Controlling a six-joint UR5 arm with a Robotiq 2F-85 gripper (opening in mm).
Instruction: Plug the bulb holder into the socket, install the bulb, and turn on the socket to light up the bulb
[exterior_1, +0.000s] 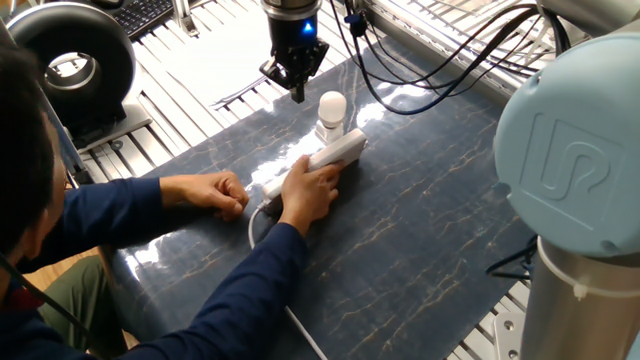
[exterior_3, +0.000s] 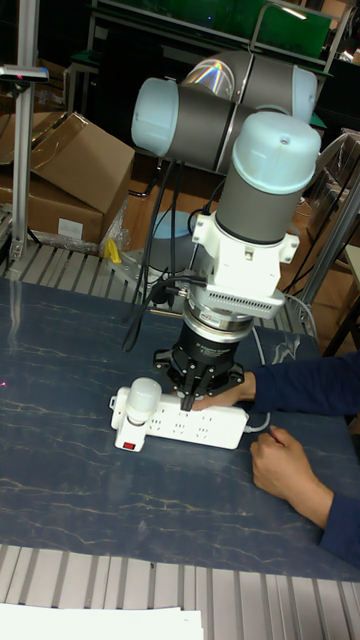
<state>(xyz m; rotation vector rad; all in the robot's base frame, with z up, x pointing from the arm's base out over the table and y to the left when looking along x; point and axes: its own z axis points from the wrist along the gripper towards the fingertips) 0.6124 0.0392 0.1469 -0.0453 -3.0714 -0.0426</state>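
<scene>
End effector (exterior_1: 297, 93) hovers upper center, fingers pressed together, holding nothing. Bulb (exterior_1: 333, 106) sits upright in bulb holder (exterior_1: 329, 131), plugged into socket (exterior_1: 322, 160) mid-frame on desk (exterior_1: 420, 230). Person's hand (exterior_1: 308, 192) pins socket; other hand (exterior_1: 215, 190) rests on desk, center-left.

Bulb (exterior_3: 146, 397) upright on socket (exterior_3: 180, 426), pincer (exterior_3: 191, 402) beside it
</scene>
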